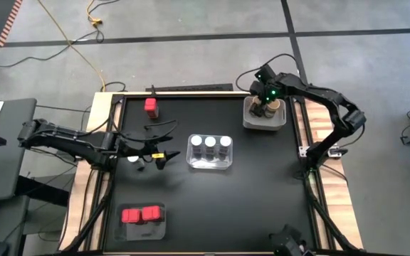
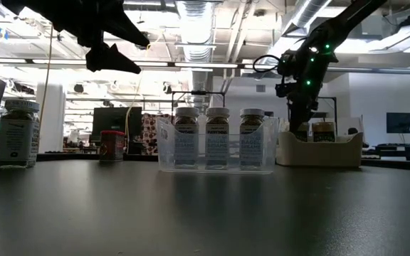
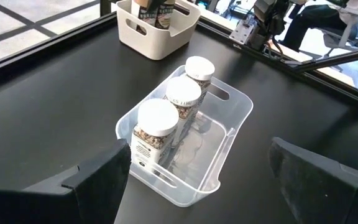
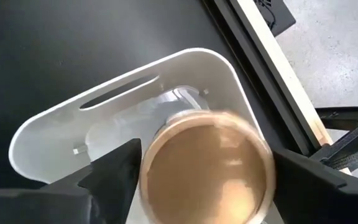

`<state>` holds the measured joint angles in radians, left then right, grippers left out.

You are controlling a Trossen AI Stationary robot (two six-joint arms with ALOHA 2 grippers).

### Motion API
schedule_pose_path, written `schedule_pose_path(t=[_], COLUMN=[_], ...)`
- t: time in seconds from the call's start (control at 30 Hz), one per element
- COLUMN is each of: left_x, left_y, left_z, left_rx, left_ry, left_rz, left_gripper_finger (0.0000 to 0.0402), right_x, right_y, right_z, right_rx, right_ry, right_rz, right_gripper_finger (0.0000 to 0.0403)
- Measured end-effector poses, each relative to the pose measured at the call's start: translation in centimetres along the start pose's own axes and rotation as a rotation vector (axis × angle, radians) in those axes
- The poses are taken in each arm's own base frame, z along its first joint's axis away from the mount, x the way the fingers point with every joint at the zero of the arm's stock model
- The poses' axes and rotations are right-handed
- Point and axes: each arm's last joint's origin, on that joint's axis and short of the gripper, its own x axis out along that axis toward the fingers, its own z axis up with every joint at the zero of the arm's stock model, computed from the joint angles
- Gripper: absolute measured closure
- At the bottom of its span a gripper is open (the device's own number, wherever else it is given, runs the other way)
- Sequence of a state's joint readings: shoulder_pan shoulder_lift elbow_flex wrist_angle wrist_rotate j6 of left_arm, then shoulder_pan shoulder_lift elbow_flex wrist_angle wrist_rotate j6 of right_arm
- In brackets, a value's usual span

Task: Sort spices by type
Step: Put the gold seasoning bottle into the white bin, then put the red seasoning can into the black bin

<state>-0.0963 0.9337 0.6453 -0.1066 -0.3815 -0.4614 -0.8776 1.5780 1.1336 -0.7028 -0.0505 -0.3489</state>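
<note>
Sorted: three white-lidded jars (image 1: 209,143) in clear tray (image 1: 209,164), centre; two red boxes (image 1: 140,214) at 7 o'clock.

Just placed: tan jar (image 4: 207,168) released by right gripper (image 1: 265,105) into white bin (image 1: 265,124), 1 o'clock.

Outstanding: red box (image 1: 150,107) at 11 o'clock; white-lidded jar (image 1: 133,158) at 9 o'clock beside left gripper (image 1: 150,158), fingers apart.

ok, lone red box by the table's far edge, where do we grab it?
Take the red box by its upper body, coming straight down from above with the open left gripper. It stands upright and alone, with nothing beside it to block the fingers.
</note>
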Motion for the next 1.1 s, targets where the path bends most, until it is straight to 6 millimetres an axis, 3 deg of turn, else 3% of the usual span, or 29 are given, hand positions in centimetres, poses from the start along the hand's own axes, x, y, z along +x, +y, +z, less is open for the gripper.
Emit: schedule_pose_path(t=[0.23, 0.37, 0.63, 0.87, 1.1], left_x=[0.0, 0.0, 0.0, 0.0, 0.3], left_y=[0.0, 0.0, 0.0, 0.0, 2.1], left_z=[0.0, 0.0, 0.0, 0.0, 1.7], left_rx=[0.0, 0.001, -0.005, -0.06, -0.173], left_ry=[0.0, 0.001, 0.0, -0.002, -0.164], left_rz=[0.0, 0.0, 0.0, 0.004, 0.253], left_gripper_finger=[0.004, 0.004, 0.004, 0.004, 0.004], right_x=[-0.2, -1.3, -6.5, -12.0, -14.5], right_y=[0.0, 0.0, 0.0, 0.9, 3.1], right_z=[-0.1, 0.3, 0.9, -0.5, -0.9], right_rx=[0.001, 0.0, 0.033, 0.13, 0.164], right_ry=[0.004, -0.011, -0.119, -0.255, -0.338], right_rz=[0.002, -0.003, -0.039, -0.068, -0.027], right_gripper_finger=[0.0059, 0.0061, 0.0061, 0.0068, 0.0069])
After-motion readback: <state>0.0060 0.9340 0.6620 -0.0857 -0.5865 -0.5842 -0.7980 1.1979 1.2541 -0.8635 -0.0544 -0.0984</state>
